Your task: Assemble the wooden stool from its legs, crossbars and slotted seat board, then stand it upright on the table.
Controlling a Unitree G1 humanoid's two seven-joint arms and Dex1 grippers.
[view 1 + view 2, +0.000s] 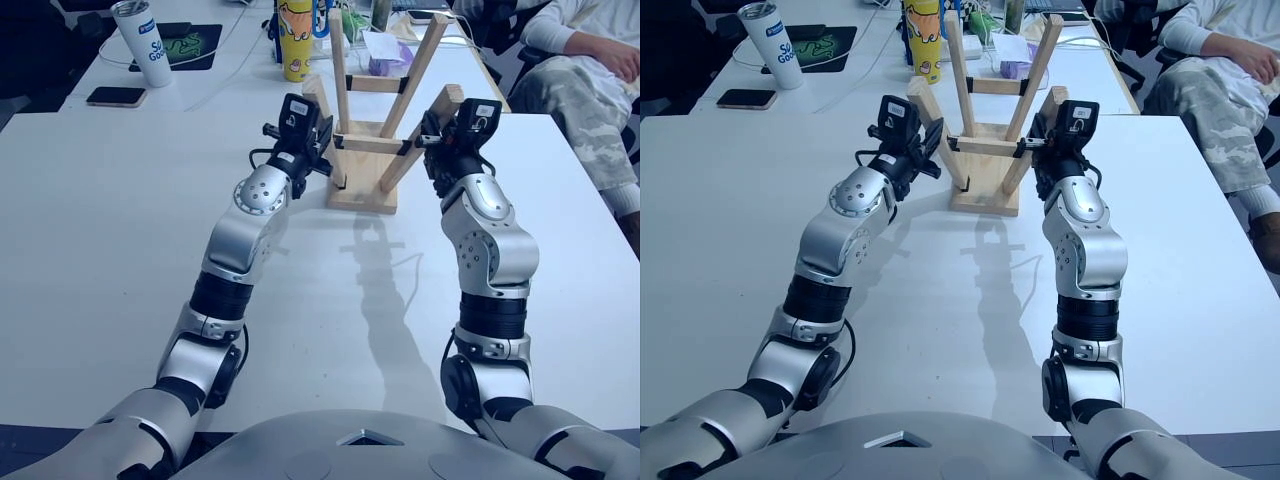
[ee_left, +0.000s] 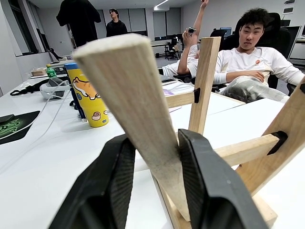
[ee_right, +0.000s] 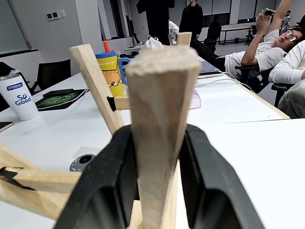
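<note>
1. Assembly appears complete: stool [image 1: 365,150] stands inverted at upper centre, seat board [image 1: 362,198] flat on the counter [image 1: 120,230], legs [image 1: 338,60] up, crossbars [image 1: 368,144] seated.
2. Your left gripper [image 2: 157,176] is clamped on the near left leg [image 2: 138,109]; your right gripper [image 3: 157,181] is clamped on the near right leg [image 3: 159,119].
3. Outstanding, in my judgement: turn it over onto its legs.

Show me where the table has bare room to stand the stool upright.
Bare table lies left of the left arm, between both arms in front of the stool, and right of the right arm. Crowded: at the stool, where left gripper and right gripper clamp it, and behind it, with tumbler, yellow cup and phone.
</note>
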